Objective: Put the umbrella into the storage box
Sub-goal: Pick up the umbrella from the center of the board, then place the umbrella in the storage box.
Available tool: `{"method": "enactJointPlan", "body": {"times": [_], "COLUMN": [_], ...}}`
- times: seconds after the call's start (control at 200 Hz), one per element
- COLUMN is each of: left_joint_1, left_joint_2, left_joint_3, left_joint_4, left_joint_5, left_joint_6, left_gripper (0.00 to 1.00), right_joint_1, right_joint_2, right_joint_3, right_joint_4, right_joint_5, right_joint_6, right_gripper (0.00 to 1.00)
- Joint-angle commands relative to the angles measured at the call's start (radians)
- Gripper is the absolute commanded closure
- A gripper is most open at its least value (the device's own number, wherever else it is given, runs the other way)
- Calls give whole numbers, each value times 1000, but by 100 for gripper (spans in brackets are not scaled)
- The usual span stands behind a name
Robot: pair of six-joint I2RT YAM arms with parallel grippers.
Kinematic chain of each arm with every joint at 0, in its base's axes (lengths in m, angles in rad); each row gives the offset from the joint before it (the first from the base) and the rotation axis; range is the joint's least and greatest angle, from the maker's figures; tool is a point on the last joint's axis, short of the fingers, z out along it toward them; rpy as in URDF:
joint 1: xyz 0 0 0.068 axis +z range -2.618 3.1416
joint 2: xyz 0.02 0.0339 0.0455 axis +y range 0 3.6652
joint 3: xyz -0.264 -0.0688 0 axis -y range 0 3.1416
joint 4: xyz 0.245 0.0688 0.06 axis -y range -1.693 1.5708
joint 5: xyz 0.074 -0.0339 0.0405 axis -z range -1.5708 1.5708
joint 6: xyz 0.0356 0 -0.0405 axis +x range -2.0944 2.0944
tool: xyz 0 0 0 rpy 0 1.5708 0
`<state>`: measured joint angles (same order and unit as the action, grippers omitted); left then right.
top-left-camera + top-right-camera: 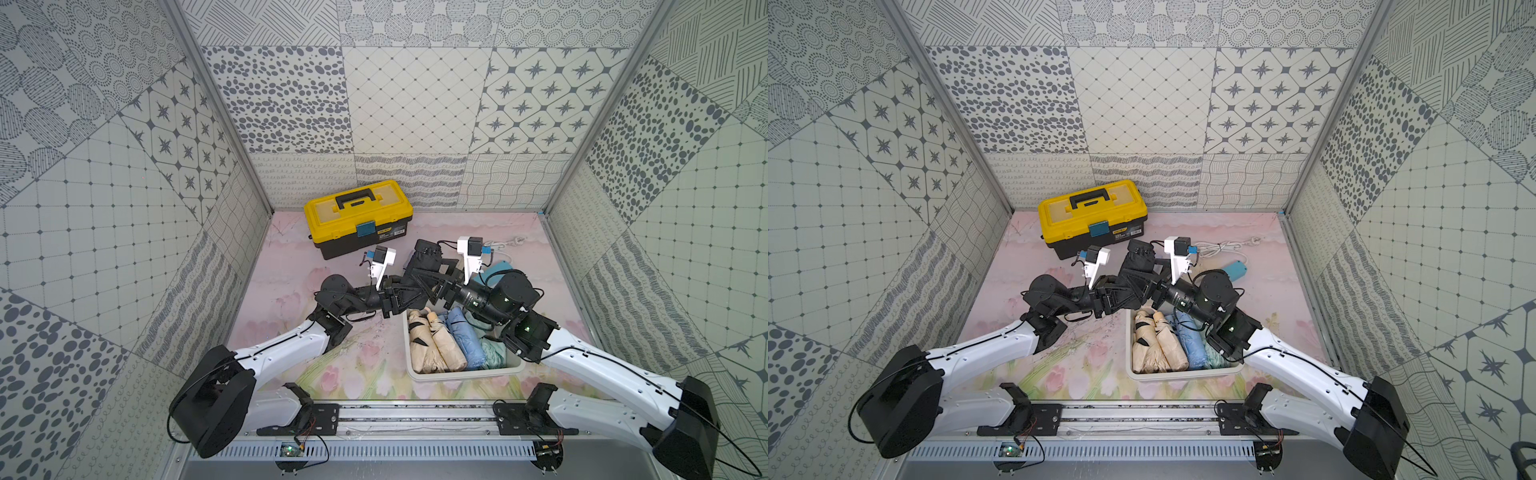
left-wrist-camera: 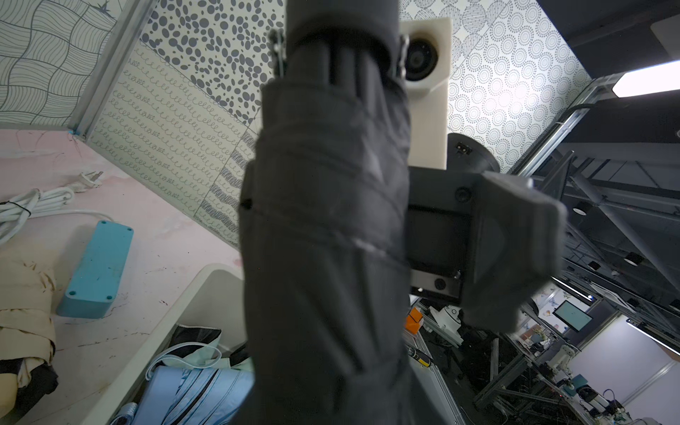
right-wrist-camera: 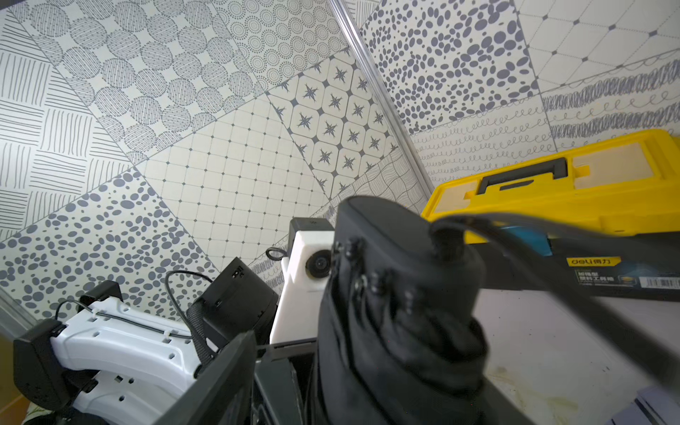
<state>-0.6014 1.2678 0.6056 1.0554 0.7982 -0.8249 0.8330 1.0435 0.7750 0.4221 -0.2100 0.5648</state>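
A folded black umbrella (image 1: 424,257) (image 1: 1138,257) hangs in the air just beyond the far end of the white storage box (image 1: 457,376) (image 1: 1183,376). My left gripper (image 1: 409,293) comes in from the left and is shut on the umbrella's lower part. The cloth fills the left wrist view (image 2: 327,220) and hides those jaws. My right gripper (image 1: 441,283) meets it from the right. In the right wrist view one of its fingers (image 3: 220,375) stands clear of the umbrella (image 3: 397,294), so the jaws straddle it open. The box holds beige, blue and mint folded umbrellas.
A yellow-and-black toolbox (image 1: 357,216) (image 3: 552,191) stands at the back, close behind the umbrella. A teal power strip (image 1: 1235,268) (image 2: 97,268) and its coiled white cable (image 1: 1221,247) lie right of the grippers. Patterned walls close in three sides.
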Motion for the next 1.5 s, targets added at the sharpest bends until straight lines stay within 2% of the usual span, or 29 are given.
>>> {"method": "enactJointPlan", "body": {"times": [0.0,0.21,0.315,0.355,0.515,0.57,0.63,0.816,1.016,1.181,1.361,1.491], "left_joint_1": [-9,-9,-11,-11,-10,-10,-11,-11,-11,-11,-10,-11], "left_joint_2": [1,-4,-2,-1,-20,-33,-54,-193,-374,-430,-417,-379], "left_joint_3": [0,2,2,0,-19,-29,-37,-92,-76,-10,25,39], "left_joint_4": [200,206,211,212,185,155,107,-124,-616,-969,-1129,-1152], "left_joint_5": [-4,-10,-12,-10,-27,-41,-53,-166,-353,-471,-499,-484], "left_joint_6": [-29,-34,-43,-42,-18,-5,20,112,179,163,124,94], "left_gripper": [76,74,70,65,26,18,14,13,14,16,17,17], "right_joint_1": [-11,-13,-15,-18,-34,-44,-59,-144,-222,-231,-231,-231], "right_joint_2": [29,48,49,48,39,27,5,-101,-162,-136,-74,-24], "right_joint_3": [51,65,72,74,96,101,106,175,321,427,506,522], "right_joint_4": [20,22,8,2,-73,-111,-174,-575,-1094,-1403,-1652,-1711], "right_joint_5": [-48,-62,-64,-62,-67,-66,-65,-54,6,109,256,290], "right_joint_6": [-6,7,11,12,36,46,51,25,-67,-149,-207,-227], "right_gripper": [36,57,65,68,75,77,79,85,88,89,90,90]}}
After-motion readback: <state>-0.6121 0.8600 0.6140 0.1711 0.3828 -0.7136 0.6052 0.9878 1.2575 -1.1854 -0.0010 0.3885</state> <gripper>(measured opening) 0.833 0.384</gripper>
